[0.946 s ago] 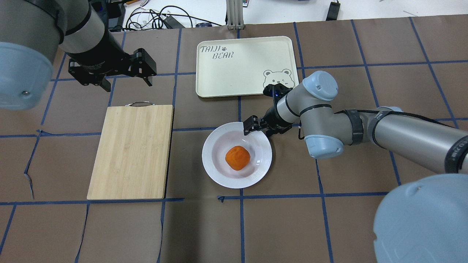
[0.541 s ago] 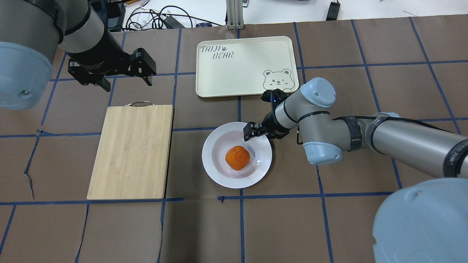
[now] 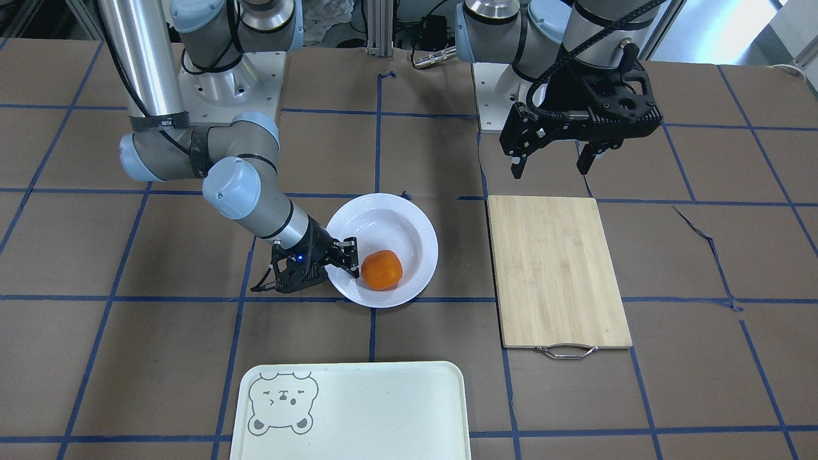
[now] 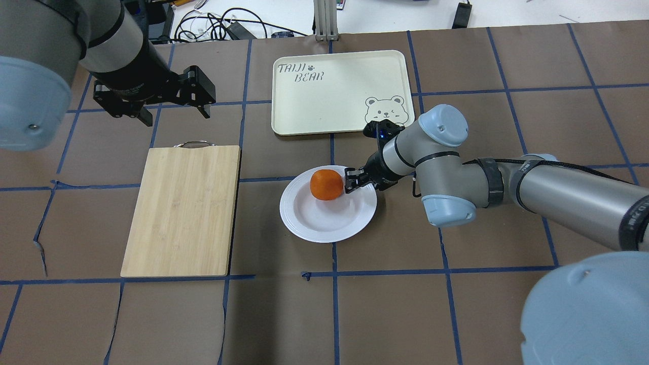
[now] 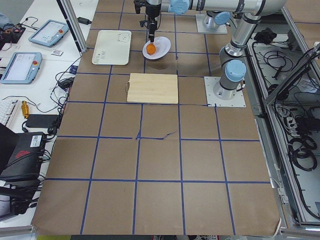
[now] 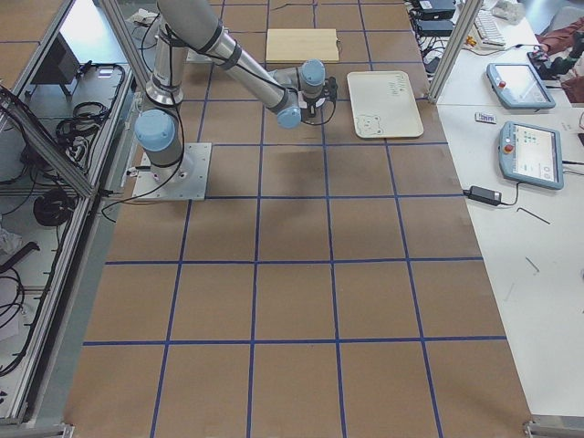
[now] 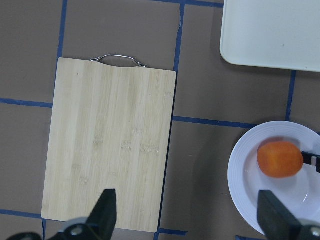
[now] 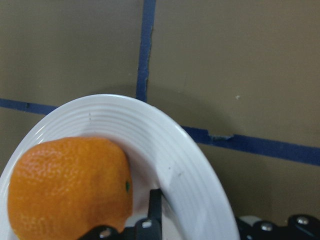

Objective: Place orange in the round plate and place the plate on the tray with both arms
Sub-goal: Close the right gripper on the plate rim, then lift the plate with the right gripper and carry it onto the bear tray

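**Exterior front-facing** — The right gripper (image 3: 345, 255) was pinched on the rim of the round plate (image 3: 409, 220). The orange (image 3: 381, 269) lay inside the plate, just beside the fingertips. The tray (image 3: 383, 409) lay on the worktop (image 3: 703, 319), apart from this gripper. The left gripper (image 3: 553, 163) hung raised near the cutting board (image 3: 556, 268), fingers spread and holding nothing.

**Overhead exterior** — The right gripper (image 4: 351, 181) was at the plate's (image 4: 329, 225) rim on the side facing the tray (image 4: 324, 106). The orange (image 4: 326, 184) sat against the fingertips. The left gripper (image 4: 176, 116) was spread, well apart from the plate.

**Exterior left** — The orange (image 5: 151, 48) was in the plate (image 5: 164, 44), under the far arm. The tray (image 5: 112, 47) was beside them.

**Exterior right** — The near arm hid the plate. The tray (image 6: 383, 105) lay just past the gripper.

**Left wrist-mounted** — Two wide-set fingers (image 7: 105, 215) showed above the cutting board (image 7: 110, 145). The plate (image 7: 245, 175), orange (image 7: 280, 159) and tray (image 7: 270, 32) were off to one side.

**Right wrist-mounted** — One finger (image 8: 155, 205) lay on the plate's (image 8: 175, 150) inner slope, touching or nearly touching the orange (image 8: 67, 187).
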Controlling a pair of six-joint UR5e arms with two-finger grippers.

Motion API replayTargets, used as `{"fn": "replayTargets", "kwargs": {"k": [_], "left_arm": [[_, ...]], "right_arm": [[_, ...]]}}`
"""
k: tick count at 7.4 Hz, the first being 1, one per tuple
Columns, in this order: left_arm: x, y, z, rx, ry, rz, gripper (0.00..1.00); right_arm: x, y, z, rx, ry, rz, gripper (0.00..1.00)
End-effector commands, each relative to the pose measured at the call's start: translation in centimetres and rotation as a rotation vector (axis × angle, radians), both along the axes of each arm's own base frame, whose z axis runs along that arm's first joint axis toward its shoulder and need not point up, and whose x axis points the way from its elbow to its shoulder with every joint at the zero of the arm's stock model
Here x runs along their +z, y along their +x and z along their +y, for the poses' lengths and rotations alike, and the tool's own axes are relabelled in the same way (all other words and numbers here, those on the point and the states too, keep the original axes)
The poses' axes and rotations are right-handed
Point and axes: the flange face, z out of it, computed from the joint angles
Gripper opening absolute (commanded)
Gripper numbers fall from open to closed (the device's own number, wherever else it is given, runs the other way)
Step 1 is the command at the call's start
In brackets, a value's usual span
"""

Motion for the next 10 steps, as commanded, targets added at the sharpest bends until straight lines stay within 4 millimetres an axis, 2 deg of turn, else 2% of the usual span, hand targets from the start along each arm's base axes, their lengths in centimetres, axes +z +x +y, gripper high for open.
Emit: {"fn": "replayTargets", "kwargs": {"k": [1,4,6,7,8,10], "left_arm": [[-0.1,0.0,0.0,0.000,0.001,0.000,1.00],[-0.1,0.0,0.0,0.000,0.001,0.002,1.00],[-0.1,0.0,0.0,0.000,0.001,0.002,1.00],[-0.1,0.0,0.0,0.000,0.001,0.002,1.00],[-0.1,0.0,0.0,0.000,0.001,0.002,1.00],[-0.1,0.0,0.0,0.000,0.001,0.002,1.00]], "right_arm": [[3.3,-0.1,0.0,0.003,-0.065,-0.006,0.00],[5.1,-0.2,-0.3,0.019,-0.154,-0.026,0.00],[6.7,-1.9,-2.0,0.049,-0.285,-0.038,0.00],[8.4,-3.4,-4.6,0.018,-0.328,-0.054,0.00],[10.1,-4.0,-7.6,0.001,-0.367,-0.067,0.00],[8.8,-3.8,-13.1,-0.007,-0.380,-0.110,0.00]]}}
